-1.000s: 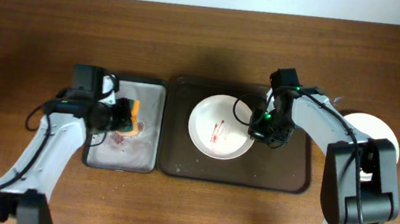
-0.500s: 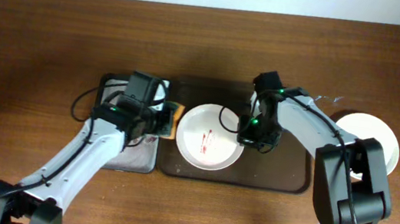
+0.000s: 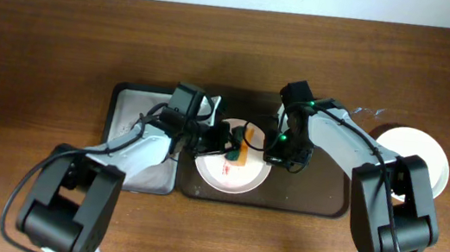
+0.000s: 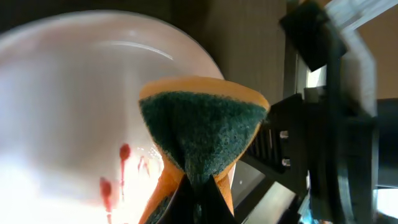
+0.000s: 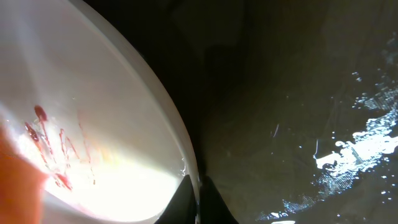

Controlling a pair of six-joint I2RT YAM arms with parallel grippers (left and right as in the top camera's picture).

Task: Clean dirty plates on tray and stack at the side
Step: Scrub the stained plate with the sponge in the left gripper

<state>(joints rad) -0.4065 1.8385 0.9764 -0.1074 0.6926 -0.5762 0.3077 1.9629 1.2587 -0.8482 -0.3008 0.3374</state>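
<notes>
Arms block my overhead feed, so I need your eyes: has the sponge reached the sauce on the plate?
Observer: Not quite, it seems. The left wrist view shows the sponge pinched and folded in the left gripper, green side to the camera, with the red smears uncovered beside it.
Operator: And the other arm, holding anything?
Observer: Yes. In the right wrist view the right gripper has a finger on each side of the plate rim.
Operator: Any water spilt?
Observer: What look like wet patches glint on the tray beside the plate.
</notes>
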